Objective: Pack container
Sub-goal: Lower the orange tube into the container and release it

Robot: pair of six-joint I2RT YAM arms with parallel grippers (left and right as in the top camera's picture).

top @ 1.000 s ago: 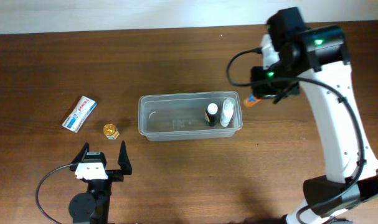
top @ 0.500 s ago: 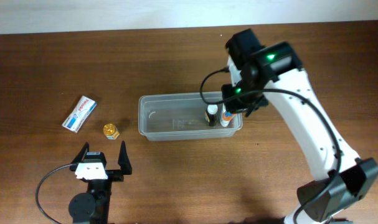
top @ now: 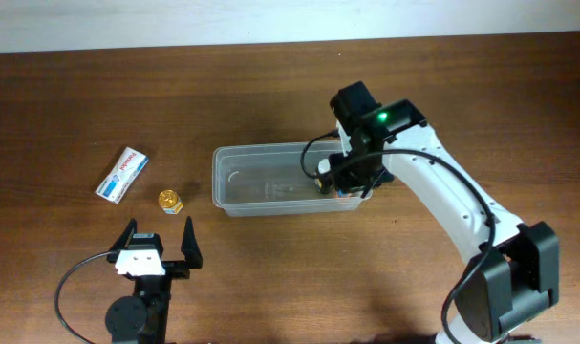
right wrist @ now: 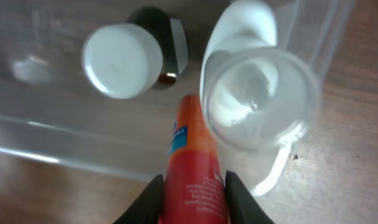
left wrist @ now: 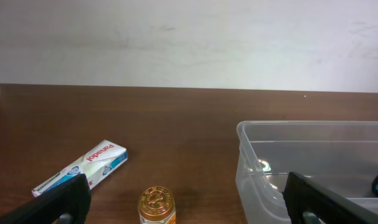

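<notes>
The container (top: 261,150) is a clear plastic tub at mid-table. At its right end stand a dark bottle with a white cap (right wrist: 123,59) and a white bottle with a clear cap (right wrist: 260,99). My right gripper (top: 342,182) hangs over that end, shut on a red-orange tube (right wrist: 192,168) that points down between the two bottles, just inside the near wall. My left gripper (top: 161,244) rests open near the front edge, left of the tub. Between its fingers, farther out, is a gold-capped jar (left wrist: 156,205).
A white Panadol box (top: 122,174) lies on the table to the left. The gold-capped jar (top: 169,201) stands between that box and the tub. The right arm reaches in from the front right corner.
My right gripper has carried the red-orange tube leftward, from beyond the tub's right end to above its right end beside the bottles. The left arm has not moved.
</notes>
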